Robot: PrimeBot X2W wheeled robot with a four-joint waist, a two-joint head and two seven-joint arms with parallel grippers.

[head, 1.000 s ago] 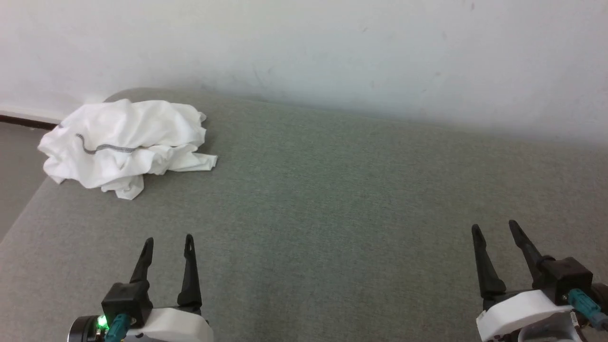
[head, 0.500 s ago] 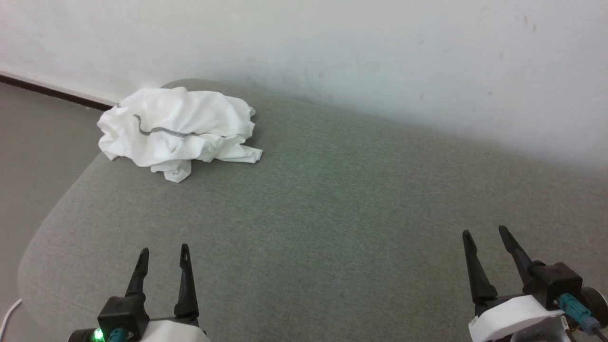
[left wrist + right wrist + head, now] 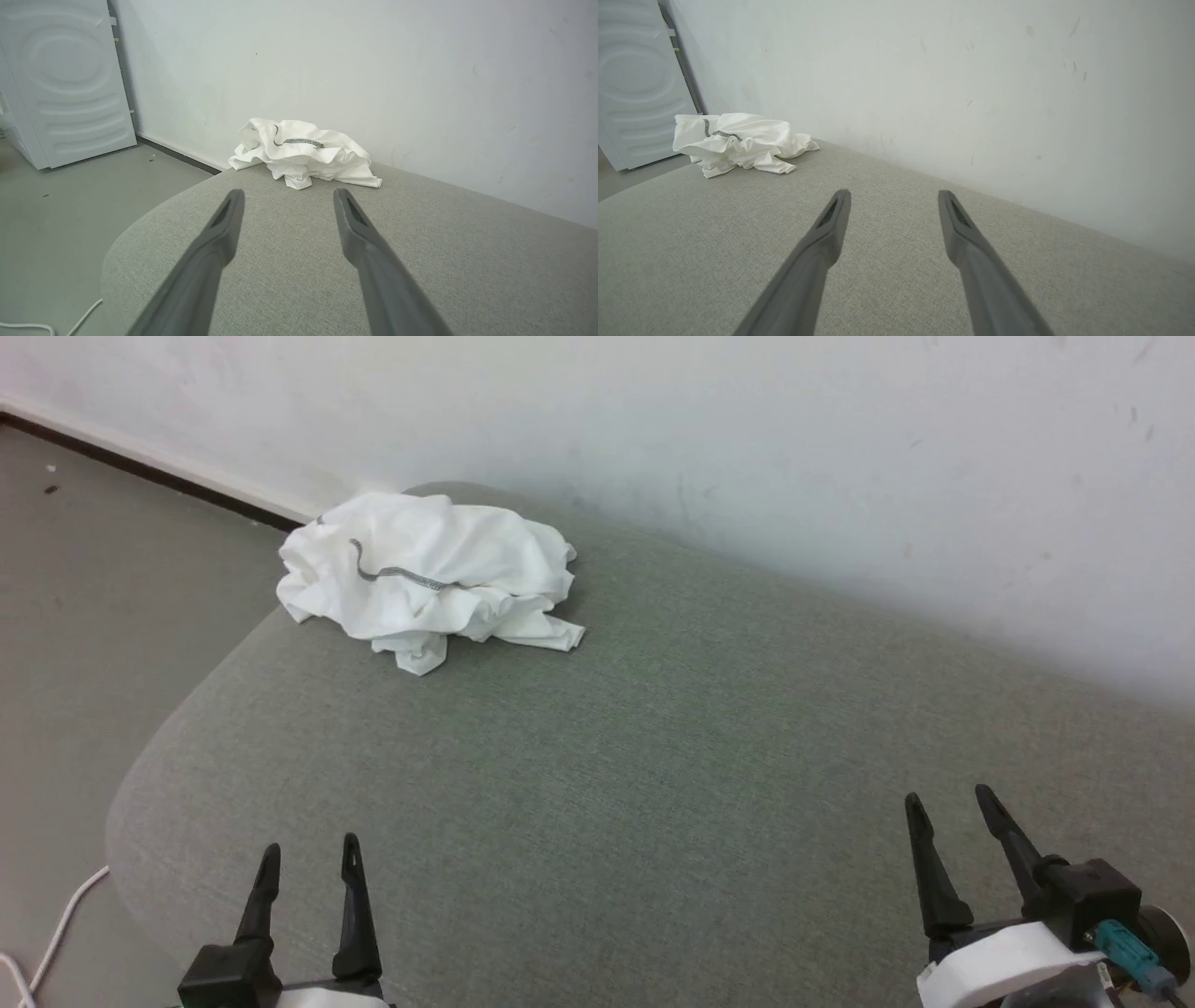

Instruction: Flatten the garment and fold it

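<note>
The shirt [image 3: 425,588] lies in a crumpled heap well ahead of the left claw [image 3: 310,843] and far ahead and to the left of the right claw [image 3: 946,793], at the couch [image 3: 653,756] corner by the wall. I'd say the reach comes first. Close in, then take a loose outer edge nearest the claws, not the bunched middle, so it draws out flat. Both claws stand spread wide, holding nothing and touching nothing.
</note>
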